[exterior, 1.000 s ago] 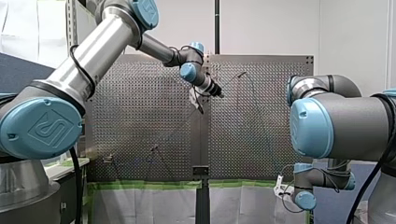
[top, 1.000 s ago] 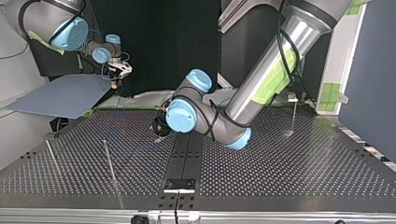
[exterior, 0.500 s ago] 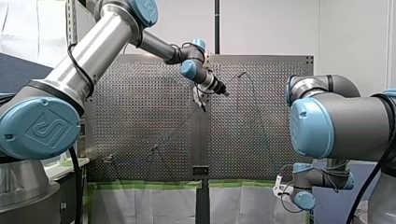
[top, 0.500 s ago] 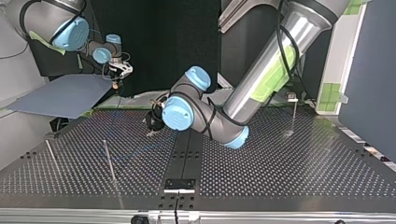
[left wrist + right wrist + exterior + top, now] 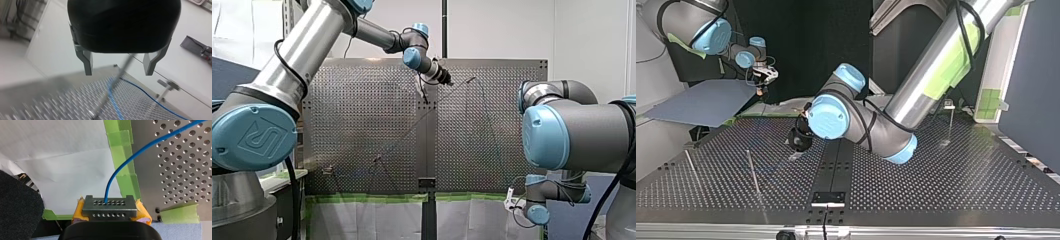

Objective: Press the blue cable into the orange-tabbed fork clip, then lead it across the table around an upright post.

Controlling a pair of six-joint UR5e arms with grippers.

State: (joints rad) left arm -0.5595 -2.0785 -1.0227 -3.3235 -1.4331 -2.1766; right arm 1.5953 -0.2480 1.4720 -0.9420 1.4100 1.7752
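1. Left claw: its metal fingers are standing wide apart and gripping nothing; it is hanging over the bench, close to the dark middle strip.
2. Ahead of that claw, a blurred upright post and the blue cable are showing on the perforated surface.
3. Right claw: its yellow pads are pinching a grey metal block, from which the blue cable is running out over green tape onto the bench.
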